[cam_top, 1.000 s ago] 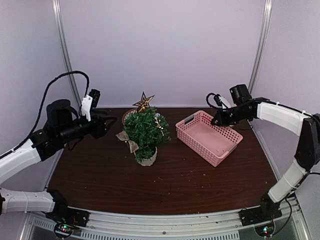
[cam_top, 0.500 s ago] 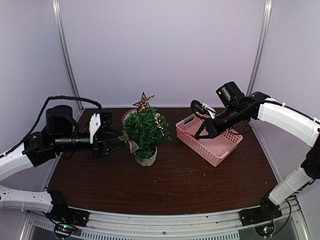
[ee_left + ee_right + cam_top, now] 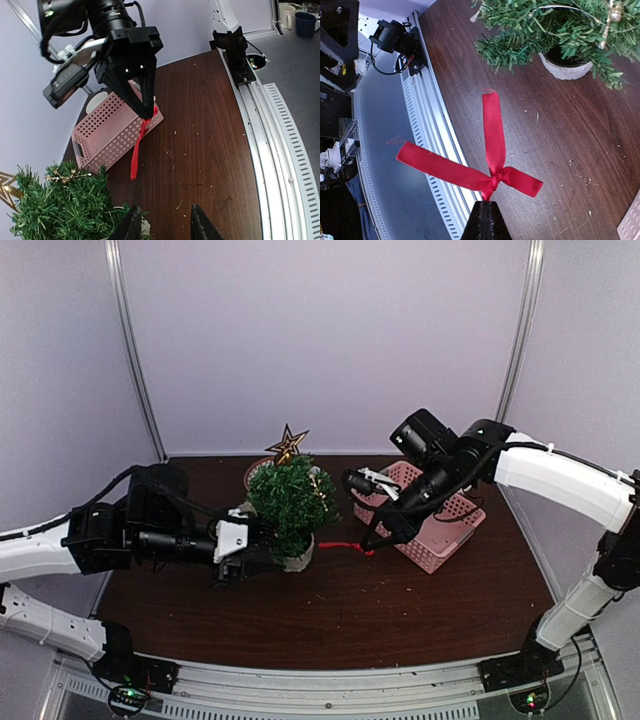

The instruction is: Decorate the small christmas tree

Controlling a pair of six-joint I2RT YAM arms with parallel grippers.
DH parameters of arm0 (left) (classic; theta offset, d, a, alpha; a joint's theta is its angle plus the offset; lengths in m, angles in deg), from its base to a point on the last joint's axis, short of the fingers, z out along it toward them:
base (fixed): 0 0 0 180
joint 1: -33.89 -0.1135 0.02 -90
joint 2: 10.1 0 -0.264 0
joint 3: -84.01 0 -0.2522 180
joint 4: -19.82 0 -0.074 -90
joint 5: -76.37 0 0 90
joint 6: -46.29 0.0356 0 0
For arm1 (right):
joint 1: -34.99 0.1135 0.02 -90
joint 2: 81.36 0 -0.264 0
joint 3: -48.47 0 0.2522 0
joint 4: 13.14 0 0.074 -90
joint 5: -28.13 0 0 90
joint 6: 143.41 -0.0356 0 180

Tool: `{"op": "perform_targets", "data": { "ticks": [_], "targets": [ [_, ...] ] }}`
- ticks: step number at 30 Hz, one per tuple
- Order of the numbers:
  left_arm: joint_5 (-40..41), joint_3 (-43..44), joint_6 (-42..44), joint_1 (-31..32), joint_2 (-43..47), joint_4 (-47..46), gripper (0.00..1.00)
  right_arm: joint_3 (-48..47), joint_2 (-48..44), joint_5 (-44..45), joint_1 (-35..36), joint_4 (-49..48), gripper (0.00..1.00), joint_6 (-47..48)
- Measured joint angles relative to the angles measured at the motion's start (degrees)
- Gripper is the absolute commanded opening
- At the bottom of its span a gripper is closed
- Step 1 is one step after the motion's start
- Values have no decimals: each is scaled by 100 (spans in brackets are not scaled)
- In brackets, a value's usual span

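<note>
The small christmas tree stands mid-table in a whitish pot, with a gold star on top and a gold bead string on its right side. My right gripper hangs just right of the tree, shut on the knot of a red ribbon bow whose tails hang free above the table. In the right wrist view the tree and pot lie ahead. My left gripper is high above the table beside the tree, open, with nothing between its fingers; needles fill its left side.
A pink perforated basket sits right of the tree, behind my right gripper. A round dish shows behind the tree. The metal rail runs along the near table edge. Small needle scraps dot the dark wood.
My right arm swung left from over the basket to beside the tree, carrying the red bow. My left arm reached right to the tree, its jaws narrowing.
</note>
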Motion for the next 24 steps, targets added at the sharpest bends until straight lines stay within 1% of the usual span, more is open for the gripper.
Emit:
{"op": "perform_targets", "data": {
  "ticks": [4, 8, 16, 20, 24],
  "targets": [
    [433, 225, 365, 444, -367, 9, 38, -127, 157, -227, 153, 22, 0, -170],
    [802, 433, 660, 769, -688, 9, 40, -227, 330, -450, 317, 20, 0, -321],
    [1377, 811, 970, 1060, -1274, 74, 41, -321, 608, -717, 732, 13, 0, -527],
    [1526, 885, 1016, 1130, -1493, 166, 36, -376, 660, -772, 841, 20, 0, -564],
    [1659, 898, 1054, 1172, -1679, 271, 25, -437, 671, -798, 894, 0, 0, -566]
  ]
}}
